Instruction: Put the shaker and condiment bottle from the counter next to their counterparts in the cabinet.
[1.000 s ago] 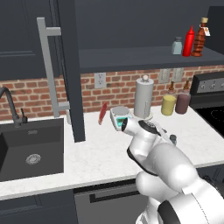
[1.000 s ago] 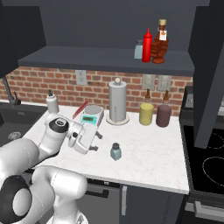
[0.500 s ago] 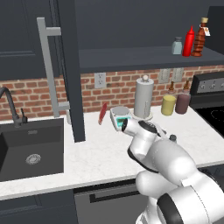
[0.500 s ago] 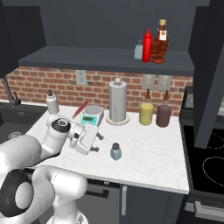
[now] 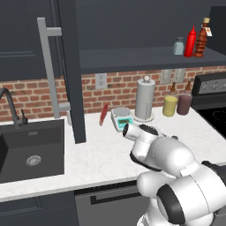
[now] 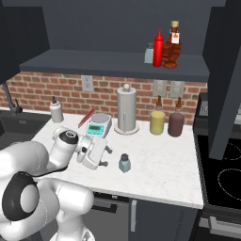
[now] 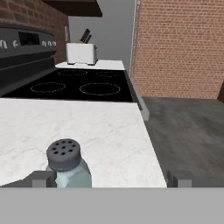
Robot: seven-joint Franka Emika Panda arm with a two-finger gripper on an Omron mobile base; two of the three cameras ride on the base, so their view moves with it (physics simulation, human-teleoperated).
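We count two small pale blue-grey translucent shakers with perforated grey caps: one [image 6: 124, 163] stands on the white marbled stone surface [image 6: 160, 169] just right of our hand [image 6: 104, 156], the other [image 6: 149, 53] on the dark cabinet shelf [image 6: 94, 62]. Beside that one stand one smooth red squeeze bottle [image 6: 158, 48] with a pointed nozzle and one ribbed amber bottle [image 6: 173, 44] with a cork-like cap. Against the brick wall stand two squat canisters, one yellow [image 6: 157, 122], one maroon [image 6: 175, 124]. Our hand is spread fully wide, holding nothing; the near shaker sits a short way beyond the fingertips.
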